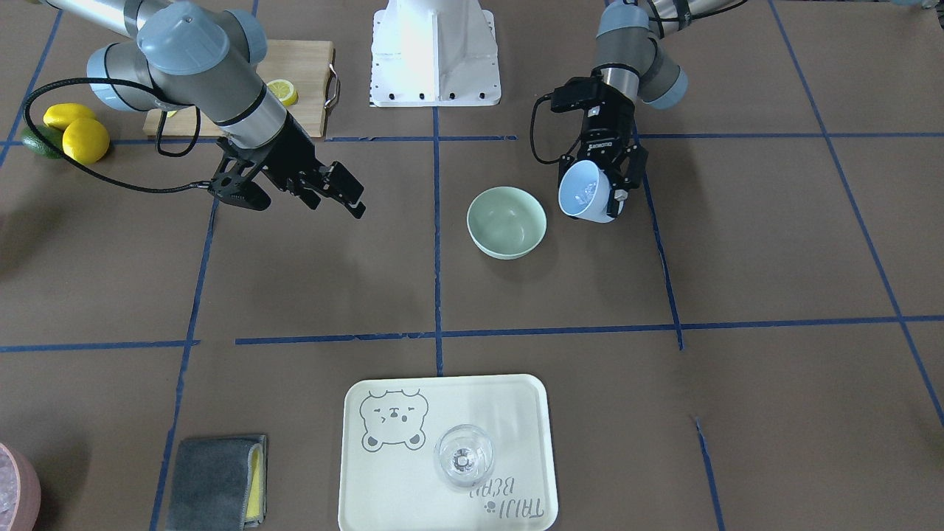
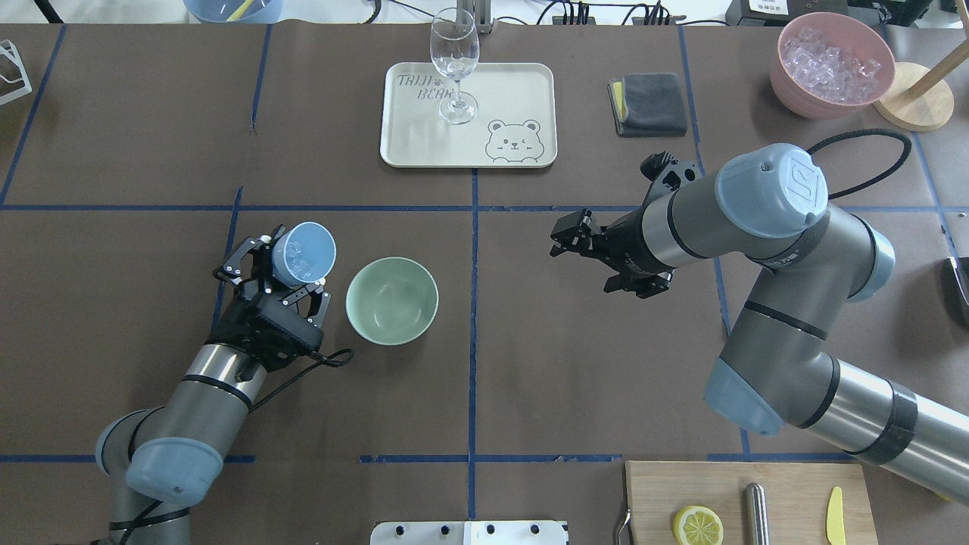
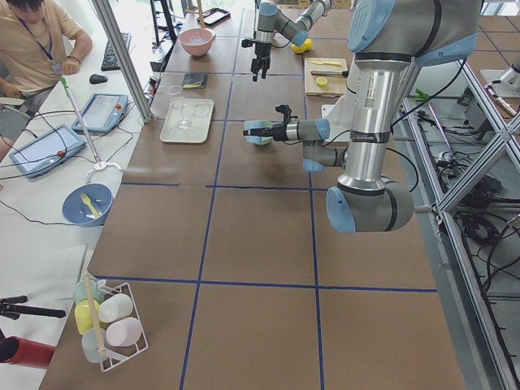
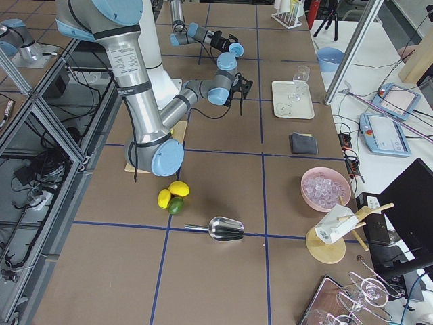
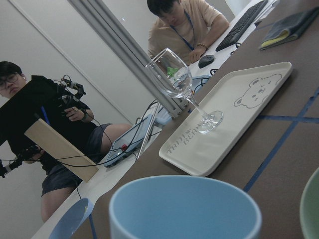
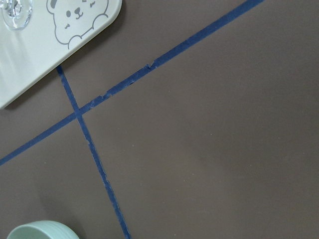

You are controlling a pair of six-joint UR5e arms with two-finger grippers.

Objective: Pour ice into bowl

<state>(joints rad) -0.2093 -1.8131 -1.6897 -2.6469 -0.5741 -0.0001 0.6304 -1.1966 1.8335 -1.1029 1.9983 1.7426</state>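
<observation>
Silver-grey arms (image 2: 772,356) wear pale blue joint caps (image 2: 771,191), black cables (image 2: 870,147).

Cup (image 2: 304,250), ice (image 2: 300,266) in it, in the left gripper (image 2: 292,268) just left of the bowl (image 2: 392,300); glass (image 2: 455,57) on the tray (image 2: 409,144), beyond the bowl.

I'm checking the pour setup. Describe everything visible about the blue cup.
The blue cup is smooth, opaque and light blue, with no handle in view. The left gripper clamps it, tilted, with its open mouth showing. A few clear ice cubes lie inside. It hangs beside the mint-green bowl, on the robot's left of it, not touching it.
</observation>
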